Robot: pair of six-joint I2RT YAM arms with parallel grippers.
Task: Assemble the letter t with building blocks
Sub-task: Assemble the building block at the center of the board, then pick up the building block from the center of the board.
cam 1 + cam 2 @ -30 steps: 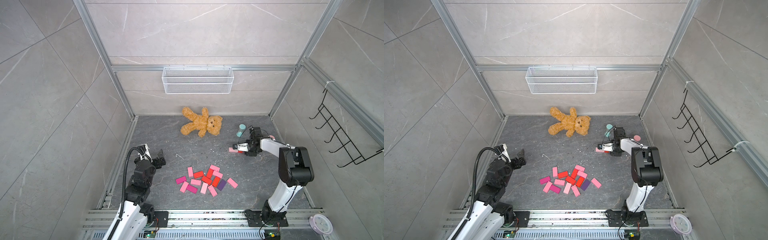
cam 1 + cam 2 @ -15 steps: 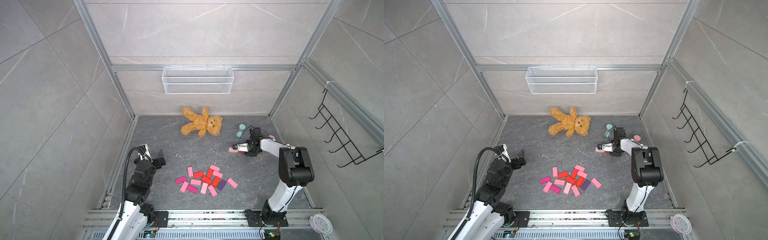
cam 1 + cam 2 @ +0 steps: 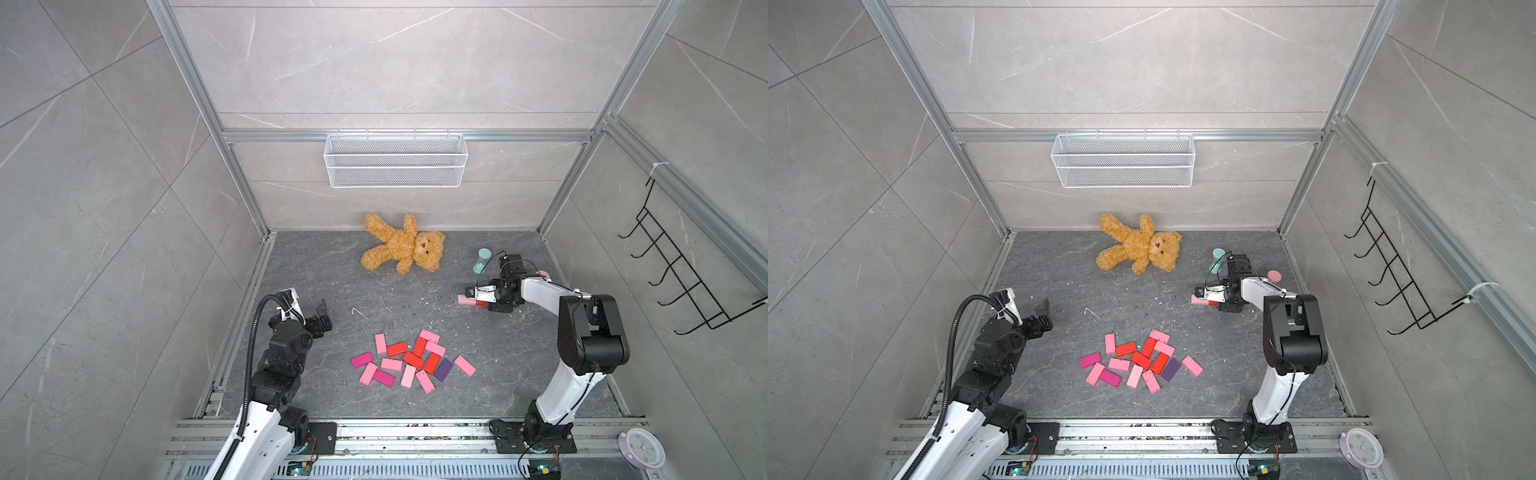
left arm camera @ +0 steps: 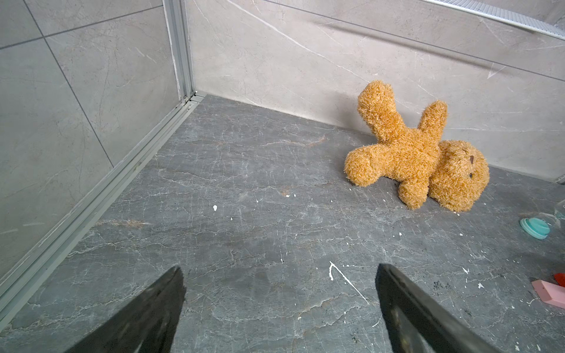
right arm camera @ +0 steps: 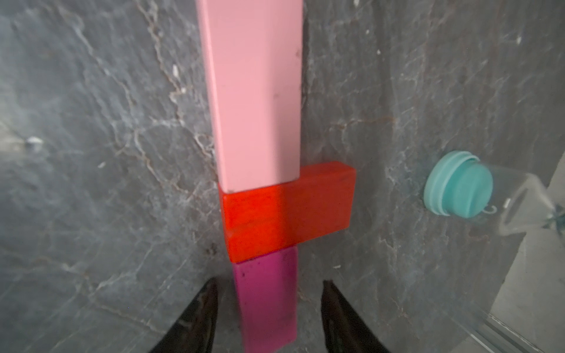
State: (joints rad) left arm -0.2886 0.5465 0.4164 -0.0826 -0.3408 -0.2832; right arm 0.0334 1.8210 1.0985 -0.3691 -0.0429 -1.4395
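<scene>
My right gripper [image 5: 269,282] stands open astride the magenta block [image 5: 266,299], with a gap on each side, holding nothing. That block runs lengthwise straight ahead, in line with the pink block [image 5: 256,97]. The red block [image 5: 287,211] crosses between them, jutting only toward the teal hourglass [image 5: 458,183]. My left gripper [image 4: 278,267] is wide open and empty, and the loose blocks [image 3: 409,359] lie well apart, between the arms

Most building blocks [image 3: 411,360] lie flat in a loose heap at the front middle of the tabletop [image 3: 332,286]: light pink, magenta, red and one purple block [image 3: 443,370], at mixed angles, many touching. Well apart, three more lie together: a light pink block [image 5: 256,91] and a magenta block [image 5: 266,299] in one line, with a red block [image 5: 287,211] crosswise between them, sticking out to one side only.
</scene>
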